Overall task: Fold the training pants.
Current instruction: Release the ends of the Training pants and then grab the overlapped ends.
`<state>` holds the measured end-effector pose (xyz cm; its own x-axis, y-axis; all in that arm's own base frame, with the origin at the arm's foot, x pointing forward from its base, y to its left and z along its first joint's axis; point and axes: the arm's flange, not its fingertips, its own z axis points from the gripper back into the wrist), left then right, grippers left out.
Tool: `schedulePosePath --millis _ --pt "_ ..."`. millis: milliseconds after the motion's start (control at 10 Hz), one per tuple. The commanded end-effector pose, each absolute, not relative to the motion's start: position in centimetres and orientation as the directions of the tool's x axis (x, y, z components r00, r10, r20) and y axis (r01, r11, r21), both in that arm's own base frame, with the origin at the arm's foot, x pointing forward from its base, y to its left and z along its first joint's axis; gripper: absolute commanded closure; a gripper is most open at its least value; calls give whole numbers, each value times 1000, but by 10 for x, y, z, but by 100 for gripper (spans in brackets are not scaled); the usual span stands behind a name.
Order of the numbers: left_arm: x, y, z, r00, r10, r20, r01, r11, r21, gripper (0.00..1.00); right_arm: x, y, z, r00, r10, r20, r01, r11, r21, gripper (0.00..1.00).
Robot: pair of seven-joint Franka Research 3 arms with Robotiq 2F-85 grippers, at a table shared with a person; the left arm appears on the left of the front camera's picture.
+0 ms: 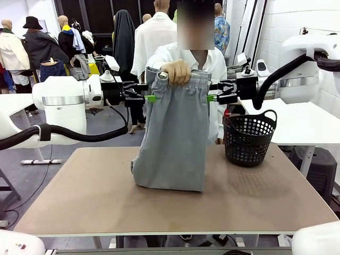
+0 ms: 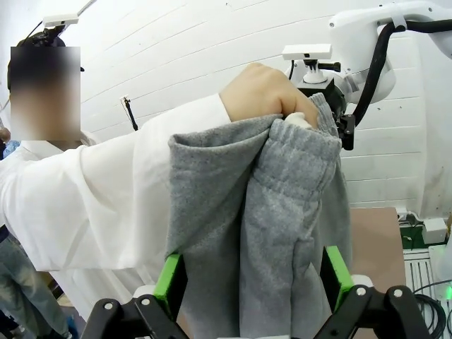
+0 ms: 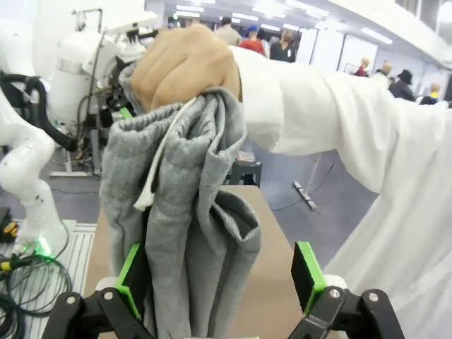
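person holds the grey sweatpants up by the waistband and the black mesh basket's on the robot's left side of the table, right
No: the front view shows the black mesh basket on the robot's right side of the brown table. The person's hand does hold the light grey jersey sweatpants up by the waistband.

A person's hand point(image 2: 265, 92) bunches the training pants point(image 2: 282, 226) at the waistband. They hang between the spread green pads point(image 2: 170, 282) of the left pincer point(image 2: 254, 274).
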<state>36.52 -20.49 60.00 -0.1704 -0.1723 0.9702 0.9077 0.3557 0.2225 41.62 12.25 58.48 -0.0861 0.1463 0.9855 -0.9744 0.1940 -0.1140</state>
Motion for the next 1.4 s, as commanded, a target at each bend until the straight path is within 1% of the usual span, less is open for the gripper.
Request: schedulePosePath --millis 0,400,700,1300 --pt "362 -202 597 -159 -148 976 905 374 204 0 406 129 580 -53 73 996 -982 177 -65 0" --pt "366 -203 594 -151 -150 977 913 357 196 0 405 113 579 -26 120 992 -989 141 -43 0" --pt "372 -206 591 -141 -153 978 920 344 187 0 396 108 583 -28 112 993 -993 110 -40 0" --pt "374 -207 587 -133 -155 979 926 334 178 0 377 110 582 -25 90 996 -993 116 -36 0"
